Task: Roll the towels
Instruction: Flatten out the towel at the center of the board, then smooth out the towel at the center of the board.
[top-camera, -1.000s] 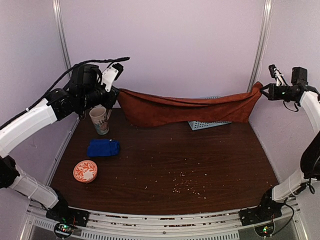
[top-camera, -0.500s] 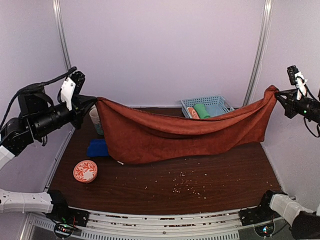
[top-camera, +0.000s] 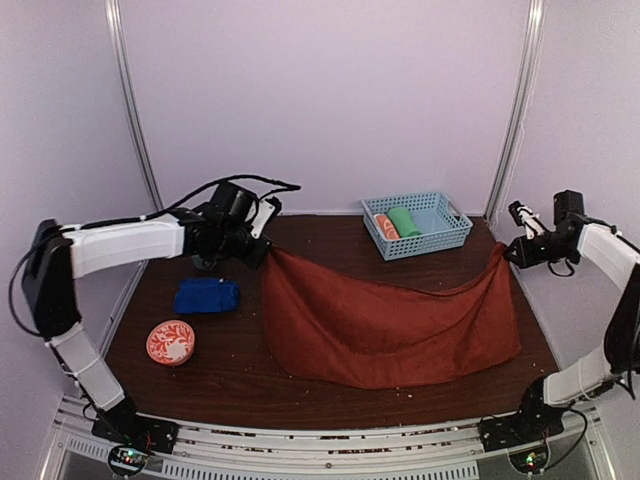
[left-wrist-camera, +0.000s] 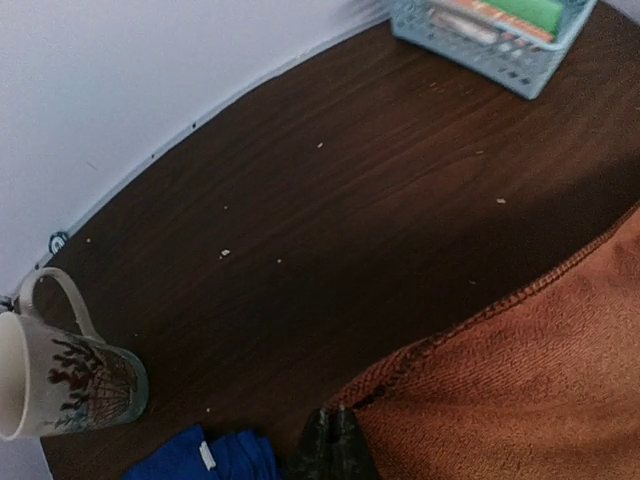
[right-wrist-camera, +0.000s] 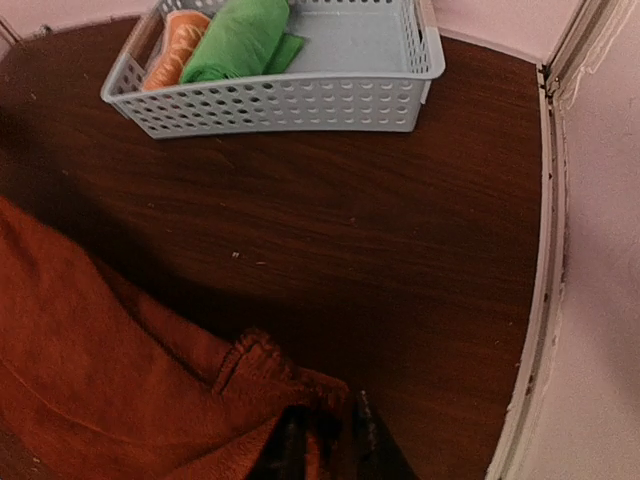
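Observation:
The rust-brown towel (top-camera: 390, 320) lies spread across the middle of the table, its two far corners held up. My left gripper (top-camera: 264, 250) is shut on its far left corner (left-wrist-camera: 400, 385), low over the table. My right gripper (top-camera: 506, 250) is shut on its far right corner (right-wrist-camera: 270, 385). The towel sags between them and its near part rests on the table. The royal blue towel (top-camera: 207, 296) lies folded at the left and shows in the left wrist view (left-wrist-camera: 200, 460).
A light blue basket (top-camera: 418, 225) at the back right holds a green rolled towel (top-camera: 404, 221) and an orange-and-white rolled towel (top-camera: 386, 227). A mug (left-wrist-camera: 65, 375) stands at the back left. An orange patterned dish (top-camera: 170, 342) sits front left. The walls are close on both sides.
Both grippers have come down and inward with the rust-brown towel. It hung stretched high in the air; now most of it lies on the table nearer the front.

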